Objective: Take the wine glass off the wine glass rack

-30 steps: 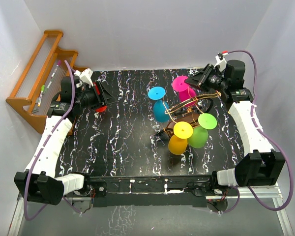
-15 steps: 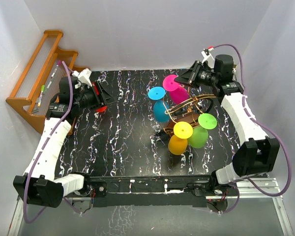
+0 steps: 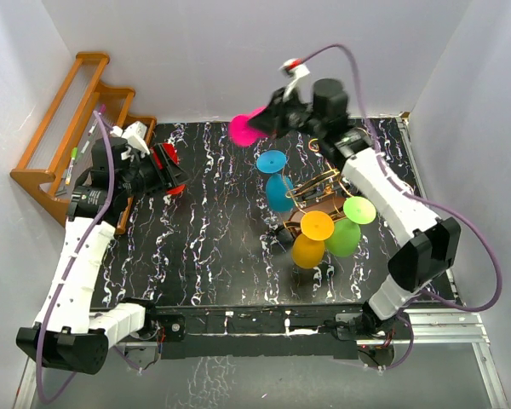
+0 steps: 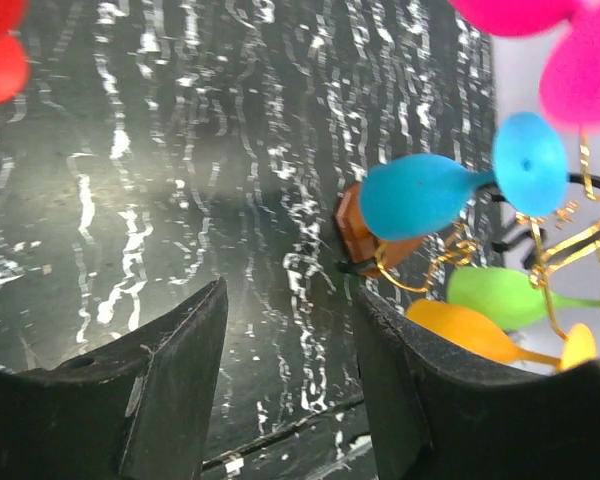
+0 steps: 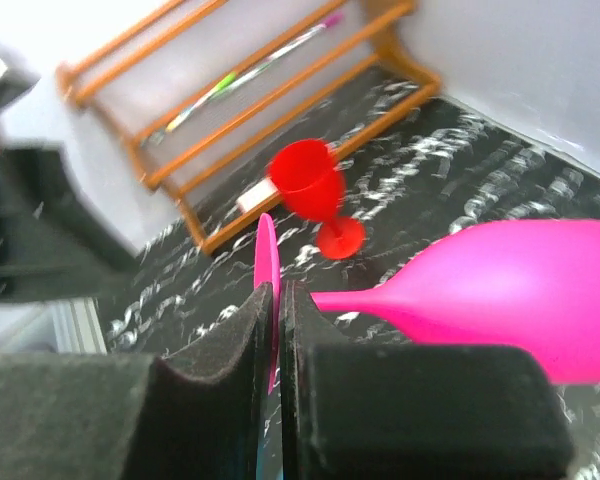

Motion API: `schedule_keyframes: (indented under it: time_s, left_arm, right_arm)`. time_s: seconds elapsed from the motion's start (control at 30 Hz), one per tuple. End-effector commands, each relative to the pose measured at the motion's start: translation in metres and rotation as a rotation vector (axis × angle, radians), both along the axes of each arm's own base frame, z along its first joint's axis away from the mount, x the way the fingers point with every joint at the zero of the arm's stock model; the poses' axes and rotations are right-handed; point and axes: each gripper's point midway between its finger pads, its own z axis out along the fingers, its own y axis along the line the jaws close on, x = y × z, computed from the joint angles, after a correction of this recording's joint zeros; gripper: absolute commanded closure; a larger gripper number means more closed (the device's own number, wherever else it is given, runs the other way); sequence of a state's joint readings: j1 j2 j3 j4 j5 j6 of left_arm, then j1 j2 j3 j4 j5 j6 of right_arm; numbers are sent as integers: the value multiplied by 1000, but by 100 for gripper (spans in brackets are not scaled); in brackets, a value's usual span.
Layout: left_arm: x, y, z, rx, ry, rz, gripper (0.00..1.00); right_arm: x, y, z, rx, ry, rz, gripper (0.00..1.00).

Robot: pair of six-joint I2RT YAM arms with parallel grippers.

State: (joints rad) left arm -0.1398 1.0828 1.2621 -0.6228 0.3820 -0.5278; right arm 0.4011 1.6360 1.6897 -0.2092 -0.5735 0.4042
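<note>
Wine glass: the pink wine glass lies on its side in the air over the far middle of the table. It is clear of the wine glass rack, on the rack's far left, and is judged already off the wire.
Right gripper: the right gripper is pinched narrow on the glass's thin foot disc, which shows edge-on between the pads. The stem and bowl stick out to one side.
Left gripper: the left gripper hovers at the far left of the table, jaws half open with nothing between them, facing the rack.
Rack: gold wire on a dark base, right of centre. A blue glass, an orange glass and a green glass hang on it.
Handling: judged light, stiff, smooth plastic and not brittle. The bowl end acts as a lever on a foot grip, so the glass may swivel between the pads. A surer hold would be the stem just beside the foot.
Surface: black with white marbling, flat and glossy. The foot should stand steady on it.
Room: white walls close in on three sides. A stepped wooden shelf with pens stands at the far left, and a red glass stands upright just beside it.
</note>
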Motion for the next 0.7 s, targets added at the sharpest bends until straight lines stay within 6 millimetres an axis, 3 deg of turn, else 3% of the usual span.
schedule_keyframes:
  time_s: [0.0, 0.13, 0.23, 0.3, 0.4, 0.43, 0.5, 0.67]
  left_arm:
    - [-12, 40, 9, 160, -18, 162, 48]
    - [-20, 72, 27, 218, -54, 339, 48]
    - [-27, 89, 42, 244, -71, 434, 47]
    - [-29, 89, 50, 228, -84, 444, 47]
    - [-27, 71, 59, 149, -105, 374, 47]
    - [-26, 60, 60, 112, -101, 332, 47]
    - [-29, 35, 60, 20, -74, 226, 47]
    - [-40, -6, 52, -127, 35, 25, 47]
  right_arm:
    - [-91, 71, 65, -130, -579, 142, 92]
    - [-143, 89, 42, -240, -737, 163, 92]
    - [-178, 91, 5, -324, -809, 237, 92]
    - [-205, 93, -25, -401, -873, 299, 92]
    - [-231, 92, -70, -569, -971, 313, 92]
    - [-234, 88, -92, -650, -998, 308, 92]
    - [-238, 80, -116, -751, -1074, 280, 92]
    - [-247, 70, -132, -823, -1278, 214, 92]
